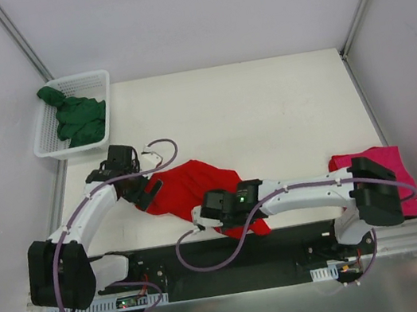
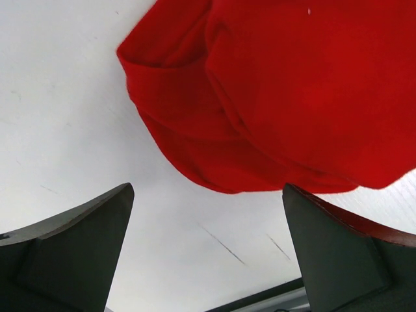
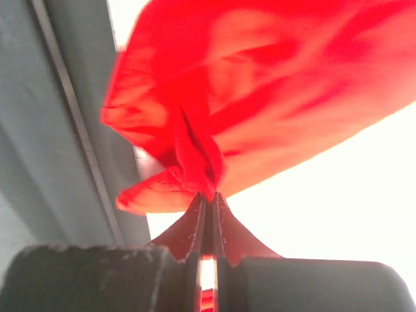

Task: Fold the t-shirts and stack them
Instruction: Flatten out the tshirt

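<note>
**Red tee [image 1: 197, 184] pinched in right gripper [image 3: 209, 203], left gripper [image 2: 208, 188] open beside it**

In a crumpled heap on the near-left part of the white tabletop [image 1: 266, 113], between the two arms: the red tee. Not folded, not flat, with its near edge reaching down to the front edge of the tabletop.

Right gripper clenched on a bunched fold of this tee. In the right wrist view, cloth gathered into a narrow pleat and pressed between the two closed fingers [image 3: 188, 227]. Above them, the rest of the cloth spreading up and to the right in loose waves (somewhat blurred and very bright there). In the top view, right arm [image 1: 311, 190] stretched across from the right side toward the left, low over the near part of the tee.

Left gripper released, fingers spread wide with nothing between them. In the left wrist view, only bare tabletop between the fingers, and the rounded edge of the red tee just beyond the fingertips. Contact with the right-hand finger not clear. In the top view, this gripper just at the left edge of the tee.

At the near-right corner of the tabletop, the pink tee [image 1: 347, 161], partly hidden behind the right arm and well apart from the red tee. Folded or not: cannot tell.

At the far-left corner, the green tee [image 1: 77, 121], crumpled inside the white mesh basket [image 1: 98, 77].
</note>
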Action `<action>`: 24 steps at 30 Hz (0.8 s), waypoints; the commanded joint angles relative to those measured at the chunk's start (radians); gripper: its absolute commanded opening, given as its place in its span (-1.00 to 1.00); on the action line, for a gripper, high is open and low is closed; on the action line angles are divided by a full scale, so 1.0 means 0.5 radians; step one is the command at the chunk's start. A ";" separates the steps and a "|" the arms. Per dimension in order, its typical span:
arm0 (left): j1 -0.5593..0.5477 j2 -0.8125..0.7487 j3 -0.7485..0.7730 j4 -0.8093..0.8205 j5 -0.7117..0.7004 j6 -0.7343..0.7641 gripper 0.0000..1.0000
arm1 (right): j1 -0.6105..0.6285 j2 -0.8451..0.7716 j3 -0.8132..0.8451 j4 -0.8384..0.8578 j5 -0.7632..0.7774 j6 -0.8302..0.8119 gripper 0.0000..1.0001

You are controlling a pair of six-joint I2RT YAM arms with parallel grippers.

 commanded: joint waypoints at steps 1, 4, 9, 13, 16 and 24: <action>0.016 -0.090 -0.033 -0.082 0.006 0.040 0.99 | -0.058 -0.160 0.180 -0.079 0.191 -0.281 -0.98; 0.013 -0.106 -0.033 -0.103 0.006 0.040 0.99 | -0.089 -0.258 0.253 -0.085 0.185 -0.437 -0.98; 0.013 -0.161 -0.058 -0.113 -0.009 0.019 0.98 | -0.119 -0.442 0.391 -0.122 0.423 -0.729 -0.98; 0.013 -0.237 0.080 -0.180 -0.080 0.012 0.99 | -0.226 -0.485 0.551 -0.281 0.654 -0.885 -0.98; 0.004 -0.323 0.273 -0.272 -0.089 0.052 0.99 | -0.368 -0.525 0.674 -0.447 0.777 -0.883 -0.98; -0.082 -0.516 0.338 -0.334 0.097 0.056 0.99 | -0.426 -0.632 0.754 -0.570 1.031 -0.996 -0.98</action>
